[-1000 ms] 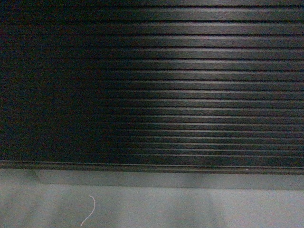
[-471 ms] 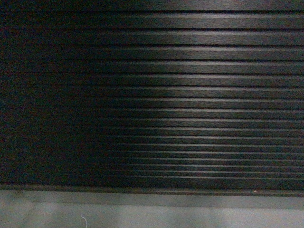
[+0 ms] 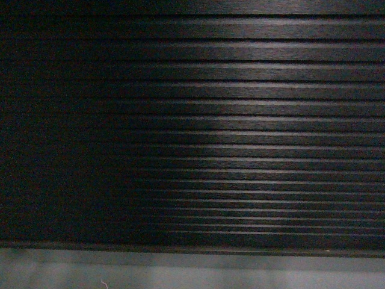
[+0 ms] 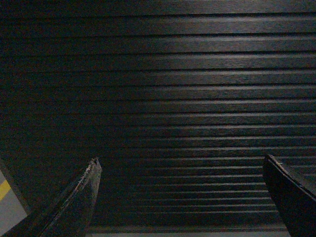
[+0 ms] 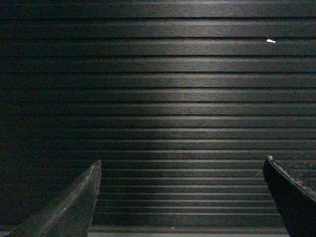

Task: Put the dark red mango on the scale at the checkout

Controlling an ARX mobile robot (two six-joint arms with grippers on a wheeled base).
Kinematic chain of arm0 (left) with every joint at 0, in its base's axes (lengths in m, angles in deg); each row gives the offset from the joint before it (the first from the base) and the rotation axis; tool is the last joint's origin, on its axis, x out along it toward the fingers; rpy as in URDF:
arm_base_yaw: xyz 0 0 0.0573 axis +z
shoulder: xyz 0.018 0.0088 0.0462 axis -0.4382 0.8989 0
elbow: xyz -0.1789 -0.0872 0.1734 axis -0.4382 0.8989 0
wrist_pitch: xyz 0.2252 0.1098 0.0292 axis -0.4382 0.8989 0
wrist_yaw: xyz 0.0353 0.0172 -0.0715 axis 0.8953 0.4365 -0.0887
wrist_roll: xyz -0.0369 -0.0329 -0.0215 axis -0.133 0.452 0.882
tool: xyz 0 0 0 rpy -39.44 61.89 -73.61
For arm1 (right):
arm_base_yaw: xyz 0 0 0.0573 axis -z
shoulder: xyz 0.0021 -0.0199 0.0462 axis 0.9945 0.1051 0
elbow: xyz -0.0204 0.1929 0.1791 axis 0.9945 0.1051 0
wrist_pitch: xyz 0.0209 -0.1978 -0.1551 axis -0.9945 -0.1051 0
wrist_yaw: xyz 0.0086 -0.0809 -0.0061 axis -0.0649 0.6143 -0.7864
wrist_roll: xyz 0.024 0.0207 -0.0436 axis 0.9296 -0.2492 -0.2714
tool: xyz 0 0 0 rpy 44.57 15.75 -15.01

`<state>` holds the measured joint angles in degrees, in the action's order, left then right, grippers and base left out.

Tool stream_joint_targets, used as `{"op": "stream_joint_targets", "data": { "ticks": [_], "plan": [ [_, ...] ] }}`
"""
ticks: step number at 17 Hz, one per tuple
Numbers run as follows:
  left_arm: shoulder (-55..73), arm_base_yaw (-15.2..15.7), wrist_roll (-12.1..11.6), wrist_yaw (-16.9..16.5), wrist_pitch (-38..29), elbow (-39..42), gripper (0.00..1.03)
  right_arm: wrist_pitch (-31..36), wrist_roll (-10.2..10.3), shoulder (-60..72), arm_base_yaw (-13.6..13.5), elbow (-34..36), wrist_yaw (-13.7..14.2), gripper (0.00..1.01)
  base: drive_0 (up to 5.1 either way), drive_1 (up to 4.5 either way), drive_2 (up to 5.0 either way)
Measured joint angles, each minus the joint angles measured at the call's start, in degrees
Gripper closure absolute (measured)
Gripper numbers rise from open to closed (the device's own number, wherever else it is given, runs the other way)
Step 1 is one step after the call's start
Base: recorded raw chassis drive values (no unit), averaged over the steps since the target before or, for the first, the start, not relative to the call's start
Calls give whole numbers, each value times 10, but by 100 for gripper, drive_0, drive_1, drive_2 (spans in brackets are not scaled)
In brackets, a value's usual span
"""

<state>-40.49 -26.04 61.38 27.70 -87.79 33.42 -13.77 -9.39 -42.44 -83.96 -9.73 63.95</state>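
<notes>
The ribbed dark front panel of the checkout (image 3: 240, 120) fills the head view, with its grey plinth (image 3: 240, 262) along the bottom. The same panel (image 4: 173, 89) faces the left wrist camera and the panel (image 5: 173, 98) faces the right wrist camera. My left gripper (image 4: 180, 160) is open, its two dark fingers far apart with nothing between them. My right gripper (image 5: 181, 160) is open too, and empty. The dark red mango and the scale are out of view. Neither gripper shows in the head view.
A strip of grey floor (image 3: 180, 278) runs below the plinth, with a short pale thread (image 3: 104, 283) on it. Floor with a yellow stripe (image 4: 4, 190) shows at the left wrist view's lower left. A small white fleck (image 5: 270, 41) sits on the panel.
In the head view the ribbed panel has slid downward and the floor strip has shrunk; the thread has dropped almost out of the frame's bottom edge.
</notes>
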Motion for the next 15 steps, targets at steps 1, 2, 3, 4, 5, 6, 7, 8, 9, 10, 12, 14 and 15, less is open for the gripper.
{"op": "stream_joint_targets", "data": {
  "ticks": [1,2,3,4,5,6,7,8,9,10,12,14,15],
  "plan": [
    [0,0,0,0,0,0,5,0,0,0,0,0,0,3,0,0,0],
    [0,0,0,0,0,0,5,0,0,0,0,0,0,3,0,0,0],
    [0,0,0,0,0,0,5,0,0,0,0,0,0,3,0,0,0],
    [0,0,0,0,0,0,5,0,0,0,0,0,0,3,0,0,0],
    [0,0,0,0,0,0,5,0,0,0,0,0,0,3,0,0,0],
    [0,0,0,0,0,0,5,0,0,0,0,0,0,3,0,0,0],
    [0,0,0,0,0,0,5,0,0,0,0,0,0,3,0,0,0],
    [0,0,0,0,0,0,5,0,0,0,0,0,0,3,0,0,0],
    [0,0,0,0,0,0,5,0,0,0,0,0,0,3,0,0,0],
    [0,0,0,0,0,0,5,0,0,0,0,0,0,3,0,0,0],
    [0,0,0,0,0,0,5,0,0,0,0,0,0,3,0,0,0],
    [0,0,0,0,1,0,5,-1,0,0,0,0,0,3,0,0,0],
    [0,0,0,0,2,0,5,-2,0,0,0,0,0,3,0,0,0]
  ]
}}
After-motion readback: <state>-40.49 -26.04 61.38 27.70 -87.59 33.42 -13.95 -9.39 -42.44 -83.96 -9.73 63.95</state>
